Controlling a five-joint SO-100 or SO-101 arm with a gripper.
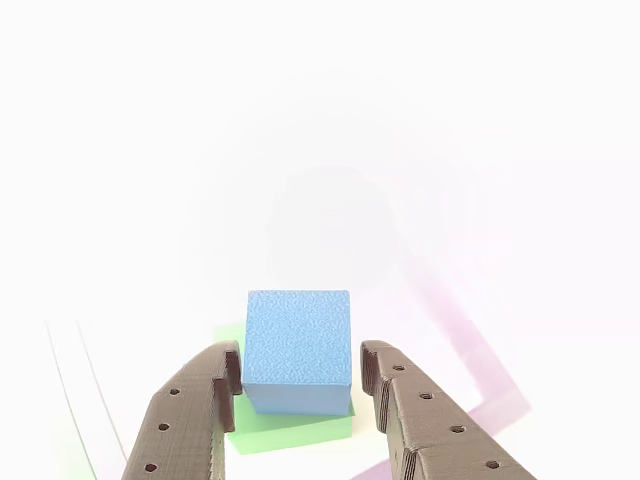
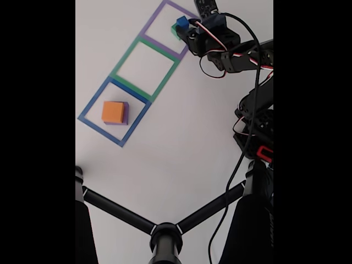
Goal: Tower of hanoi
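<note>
Your gripper has its jaws spread, one each side of the blue cube, which sits on the green block in the purple square. Judging by this, you're at the grasp: close, then lift straight.

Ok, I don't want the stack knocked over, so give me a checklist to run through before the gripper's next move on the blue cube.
1. Blue cube sits between the gripper fingers: ok.
2. Fingers closed on the cube: not ok, gaps show on both sides.
3. Blue cube rests flat on the green block: ok.
4. Middle green square free as a target: ok.
5. Orange cube stacked on the purple block in the blue square: ok.
6. Cable clearance behind the arm: cannot tell.
</note>
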